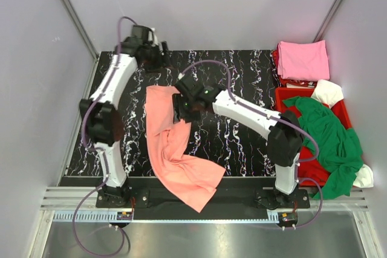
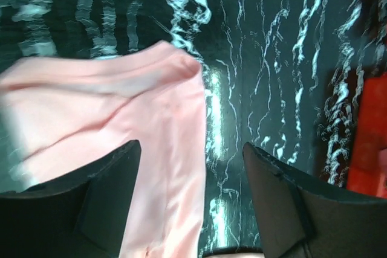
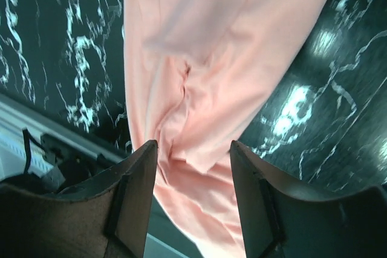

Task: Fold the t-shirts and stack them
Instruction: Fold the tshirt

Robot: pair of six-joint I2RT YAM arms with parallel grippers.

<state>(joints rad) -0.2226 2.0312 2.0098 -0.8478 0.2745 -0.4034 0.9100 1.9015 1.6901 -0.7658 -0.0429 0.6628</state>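
The salmon-orange t-shirt (image 1: 175,155) lies crumpled on the black marbled table (image 1: 242,143), its lower part hanging over the near edge. It also shows in the left wrist view (image 2: 121,113) and in the right wrist view (image 3: 217,58). My right gripper (image 1: 181,108) is open above the shirt's upper right part, its fingers (image 3: 136,185) apart with the cloth below them. My left gripper (image 1: 158,54) is open at the table's far edge, above and beyond the shirt's top. A folded pink t-shirt (image 1: 302,60) lies at the far right. A green t-shirt (image 1: 329,137) and a white one (image 1: 328,92) drape the crate.
A red plastic crate (image 1: 289,95) stands at the right edge of the table and shows in the left wrist view (image 2: 369,131). A metal rail (image 1: 199,200) runs along the near edge under the arm bases. Grey walls enclose the table.
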